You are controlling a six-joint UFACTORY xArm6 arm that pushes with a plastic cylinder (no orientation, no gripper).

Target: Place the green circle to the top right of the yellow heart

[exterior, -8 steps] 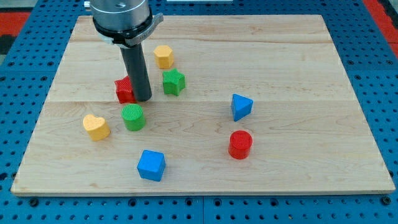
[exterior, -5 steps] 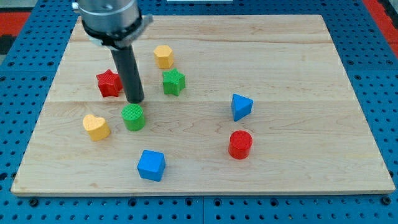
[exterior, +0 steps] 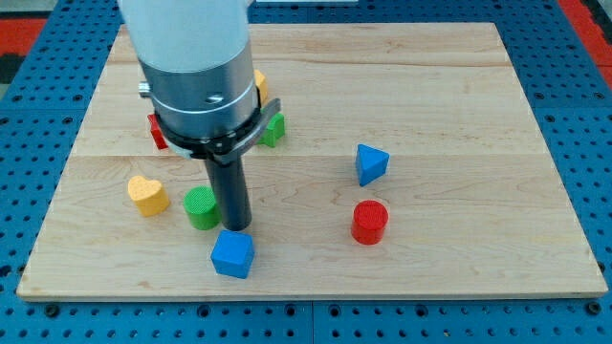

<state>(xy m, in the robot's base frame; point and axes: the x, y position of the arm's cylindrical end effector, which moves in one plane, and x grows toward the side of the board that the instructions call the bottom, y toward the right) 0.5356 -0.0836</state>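
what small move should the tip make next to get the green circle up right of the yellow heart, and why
Probably push toward the view's top. My tip sits at the lower right of the green circle, which lies right of the yellow heart at about its level, so it needs to go up.

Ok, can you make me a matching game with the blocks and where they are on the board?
Things:
1. yellow heart
2. blue cube
3. red cylinder
4. green circle

Places:
A. just to the view's left of my tip
B. furthest to the view's left of these four
C. toward the view's right, below the blue triangle
D. nearest the view's bottom, just under my tip

Pairs: 1-B, 2-D, 3-C, 4-A
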